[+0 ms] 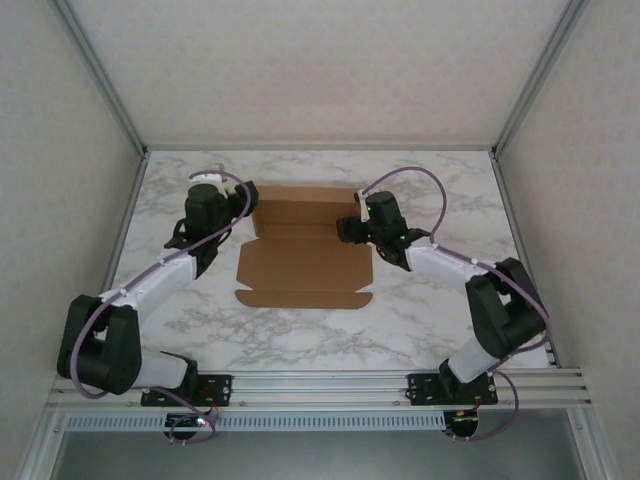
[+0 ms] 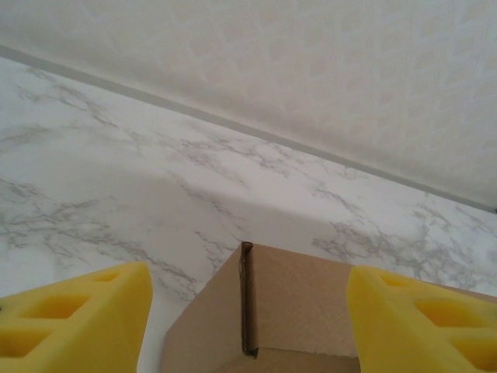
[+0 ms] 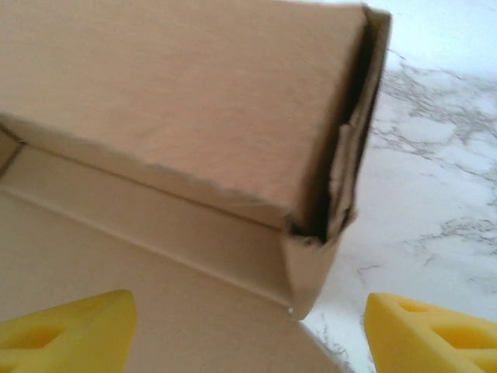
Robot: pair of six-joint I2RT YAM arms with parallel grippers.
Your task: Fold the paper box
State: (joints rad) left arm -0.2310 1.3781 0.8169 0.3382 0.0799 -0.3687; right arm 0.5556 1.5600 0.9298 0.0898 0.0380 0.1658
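The paper box (image 1: 305, 250) is brown cardboard lying mid-table. Its far half is folded up into a shallow box shape, and its near flap (image 1: 303, 275) lies flat toward me. My left gripper (image 1: 245, 205) is at the box's left end. In the left wrist view the left gripper (image 2: 248, 326) is open, its yellow fingers (image 2: 85, 311) wide apart astride a box corner (image 2: 256, 311) with table showing beside one pad. My right gripper (image 1: 350, 228) is at the box's right end. It (image 3: 248, 334) is open, with the folded corner (image 3: 311, 264) between its pads and touching neither.
The marble table (image 1: 450, 200) is walled by pale panels on the left, back and right, with metal frame posts (image 1: 110, 90) at the corners. A grey strip runs where the table meets the back wall (image 2: 233, 124). The arm bases sit on the rail (image 1: 320, 385) at the near edge.
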